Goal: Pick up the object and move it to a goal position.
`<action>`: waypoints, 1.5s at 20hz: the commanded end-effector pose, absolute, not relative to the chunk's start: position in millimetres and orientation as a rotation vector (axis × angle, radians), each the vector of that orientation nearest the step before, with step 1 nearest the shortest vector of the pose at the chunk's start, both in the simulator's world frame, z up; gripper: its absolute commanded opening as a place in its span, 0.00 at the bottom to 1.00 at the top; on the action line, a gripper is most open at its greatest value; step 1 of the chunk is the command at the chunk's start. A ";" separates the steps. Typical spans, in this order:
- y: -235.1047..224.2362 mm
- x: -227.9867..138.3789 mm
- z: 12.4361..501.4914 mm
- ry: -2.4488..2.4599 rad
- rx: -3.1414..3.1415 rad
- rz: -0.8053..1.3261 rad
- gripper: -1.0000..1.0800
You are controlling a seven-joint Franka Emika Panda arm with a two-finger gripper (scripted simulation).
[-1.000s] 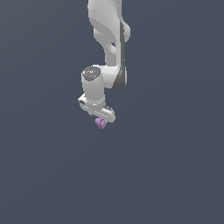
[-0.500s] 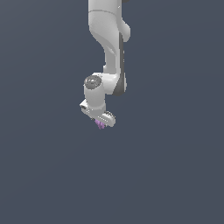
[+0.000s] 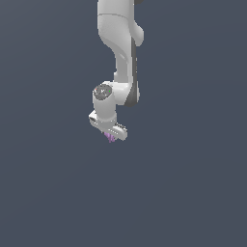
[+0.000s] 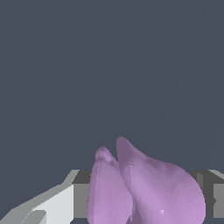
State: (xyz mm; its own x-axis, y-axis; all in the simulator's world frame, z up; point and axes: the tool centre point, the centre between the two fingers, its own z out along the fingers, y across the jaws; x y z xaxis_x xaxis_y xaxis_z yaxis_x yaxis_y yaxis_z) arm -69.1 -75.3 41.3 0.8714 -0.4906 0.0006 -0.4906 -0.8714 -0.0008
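Object held under the arm

Object (image 3: 110, 138) is a small light-purple lump. It sits in the end effector (image 3: 112, 136), which is clenched on it. In the exterior view only a little bit of purple pokes out below the white end effector. The rest is hidden between the two fingers.

The arm (image 3: 120, 53) is white. It comes down from the top of the exterior view, and the end effector hangs at its low end, tilted a bit. All around is plain dark grey. I cannot tell if the object touches the worktop (image 3: 183, 193) or hangs above it, since no shadow or edge shows.

In the wrist view the object (image 4: 144, 188) looks big and close. It has two bumpy parts with a fold between them, and each part ends in a soft point. A grey and white finger (image 4: 57, 201) shows on one side of it, touching it. Another grey finger (image 4: 214, 197) shows at the other side, right at the edge of the picture.
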 end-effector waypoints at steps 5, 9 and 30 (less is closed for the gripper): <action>-75.5 -69.0 41.5 0.797 -3.038 -0.002 0.00; -75.3 -67.9 48.6 0.797 -3.038 -0.002 0.00; -70.6 -41.8 217.8 0.800 -3.039 -0.001 0.00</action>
State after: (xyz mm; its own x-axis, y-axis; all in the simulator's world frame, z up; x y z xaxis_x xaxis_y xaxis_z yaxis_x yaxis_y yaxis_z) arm -43.8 -71.0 201.6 0.8706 -0.4920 0.0017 -0.4920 -0.8706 0.0002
